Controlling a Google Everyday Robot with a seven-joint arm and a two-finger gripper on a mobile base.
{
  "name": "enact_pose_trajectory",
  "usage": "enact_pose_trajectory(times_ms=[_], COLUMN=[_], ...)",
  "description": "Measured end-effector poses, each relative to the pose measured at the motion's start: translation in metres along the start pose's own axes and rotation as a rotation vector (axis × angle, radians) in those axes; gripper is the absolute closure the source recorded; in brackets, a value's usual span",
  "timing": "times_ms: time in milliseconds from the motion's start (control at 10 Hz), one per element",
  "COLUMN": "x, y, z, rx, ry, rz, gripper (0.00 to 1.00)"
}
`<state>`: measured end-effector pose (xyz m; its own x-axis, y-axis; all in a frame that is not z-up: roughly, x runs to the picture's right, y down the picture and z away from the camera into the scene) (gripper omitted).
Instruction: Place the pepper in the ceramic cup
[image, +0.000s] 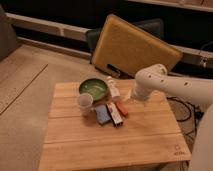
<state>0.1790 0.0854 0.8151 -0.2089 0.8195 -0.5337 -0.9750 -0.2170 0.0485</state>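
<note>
The small red-orange pepper (122, 108) lies on the wooden table (75, 145), just right of a dark box with a white-red label (114, 113). The off-white ceramic cup (84, 103) stands upright to the left, in front of the green bowl (93, 87). My white arm (150, 82) comes in from the right. My gripper (128, 98) hangs at its end, above the table, to the right of the pepper and the cup. Nothing shows in the gripper.
A blue box (102, 114) lies between the cup and the dark box. A pale elongated object (113, 88) lies right of the bowl. A yellow cushion (132, 47) leans behind the table. Cables (182, 107) hang at the right.
</note>
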Motion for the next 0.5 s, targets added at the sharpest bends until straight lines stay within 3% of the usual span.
enact_pose_trajectory(times_ms=[200,500], x=[-0.012,-0.024], y=[-0.009,0.01], z=[0.018,0.047], rx=[0.014,-0.009], ry=[0.053,0.123], rz=[0.014,-0.014], gripper=[0.35,0.35])
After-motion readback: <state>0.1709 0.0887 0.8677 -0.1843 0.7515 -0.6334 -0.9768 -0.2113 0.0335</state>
